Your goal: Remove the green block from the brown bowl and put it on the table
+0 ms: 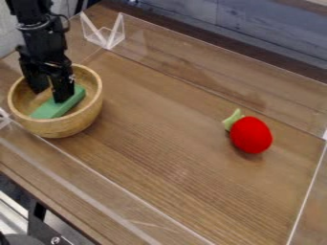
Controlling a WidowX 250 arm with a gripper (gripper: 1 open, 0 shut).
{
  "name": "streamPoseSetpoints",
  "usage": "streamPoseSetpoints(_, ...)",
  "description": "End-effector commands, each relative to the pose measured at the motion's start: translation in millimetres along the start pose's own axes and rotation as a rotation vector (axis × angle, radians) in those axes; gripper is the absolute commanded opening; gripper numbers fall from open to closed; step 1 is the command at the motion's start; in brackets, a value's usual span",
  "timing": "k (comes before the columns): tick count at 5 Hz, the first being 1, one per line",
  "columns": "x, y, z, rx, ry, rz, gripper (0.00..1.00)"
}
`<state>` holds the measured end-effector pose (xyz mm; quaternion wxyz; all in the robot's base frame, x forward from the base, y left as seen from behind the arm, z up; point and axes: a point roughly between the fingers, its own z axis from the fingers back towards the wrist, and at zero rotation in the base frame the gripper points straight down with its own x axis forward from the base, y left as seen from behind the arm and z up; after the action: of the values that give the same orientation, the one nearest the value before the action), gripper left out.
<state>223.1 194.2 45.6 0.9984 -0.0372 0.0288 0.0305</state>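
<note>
"Where is the green block (57, 105) now?"

"It is inside the brown bowl (90, 108), on the bottom of it. It lies at a slant, one end to the near left and the other end to the far right."

"And the bowl, where does it stand?"

"On the worktop (166, 144), close to the left edge as the camera sees it, more to the far left corner than to the near one."

"How is the claw (50, 84)?"

"It is black, and it points down into the far part of the bowl. Its fingers are spread, and they are not pinching anything. The tips are very near the far end of the block, but if they touch it, I cannot tell from this view."

"Is there some other object?"

"Yes, a red strawberry toy (250, 135) with a green top. It lies directly on the worktop, toward the right edge, well apart from the bowl. The green top is turned to the far left."

"And behind the bowl?"

"Near the far left corner there is a thin whitish angular piece (118, 34). What it is exactly, I cannot say."
</note>
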Motion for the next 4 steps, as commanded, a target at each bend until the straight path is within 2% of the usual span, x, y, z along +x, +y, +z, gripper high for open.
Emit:
streamPoseSetpoints(1,0.3,-1.2,19.9,0.009,-0.042,0.015,1.0)
streamPoseSetpoints(2,-0.2,-5.0,28.8,-0.002,-0.051,0.021,1.0)
streamPoseSetpoints(4,0.1,-6.6,27.8,-0.017,-0.044,0.031,1.0)
